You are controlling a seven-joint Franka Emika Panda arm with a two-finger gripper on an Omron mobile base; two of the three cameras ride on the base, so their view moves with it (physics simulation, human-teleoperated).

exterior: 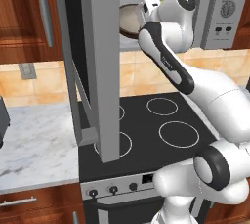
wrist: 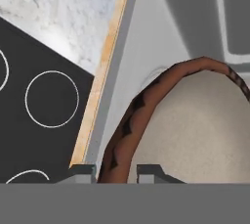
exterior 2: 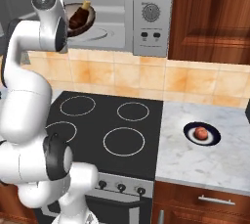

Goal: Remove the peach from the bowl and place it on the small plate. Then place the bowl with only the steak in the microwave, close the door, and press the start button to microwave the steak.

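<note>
Bowl carried into the microwave by its rim

The hand (wrist: 116, 173) is clamped tight on the bowl (exterior 2: 80, 20) rim, one finger each side, so the steak (exterior 2: 78, 17) stays inside as it hangs at the microwave (exterior 2: 146, 15) cavity mouth. The door (exterior: 97, 66) stands swung wide at left. The peach (exterior 2: 200, 133) already sits on the small plate (exterior 2: 202, 141) on the right counter (exterior 2: 195, 162).

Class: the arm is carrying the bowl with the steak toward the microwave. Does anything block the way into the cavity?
Nothing visible does. The door hangs wide open to the left, and the gripper, shut on the bowl rim, holds it with the steak at the mouth of the microwave.
</note>
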